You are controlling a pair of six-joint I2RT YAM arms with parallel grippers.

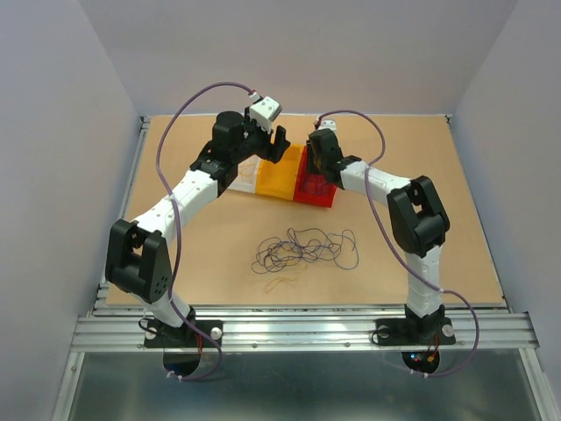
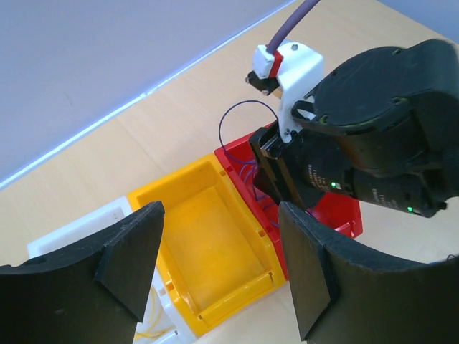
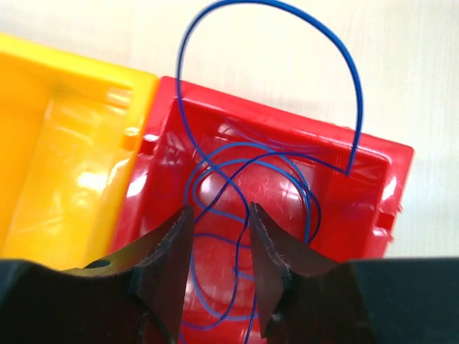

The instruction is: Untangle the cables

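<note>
A tangle of thin dark cables (image 1: 302, 248) lies on the tabletop between the two arm bases, with a pale yellow strand (image 1: 280, 282) just in front of it. A blue cable (image 3: 351, 86) lies coiled in the red bin (image 3: 373, 201), one loop arching up over the bin's far wall. My right gripper (image 3: 220, 211) hangs open inside that bin, and a blue strand runs loose between its fingers. My left gripper (image 2: 219, 211) is open and empty above the yellow bin (image 2: 215, 236). Pale yellow cables (image 2: 147, 333) lie in the white bin (image 2: 79, 233).
Three bins stand side by side at the back of the table: white (image 1: 245, 175), yellow (image 1: 276, 180) and red (image 1: 316, 189). The right arm's wrist (image 2: 380, 136) is close to my left gripper's right finger. Grey walls surround the table.
</note>
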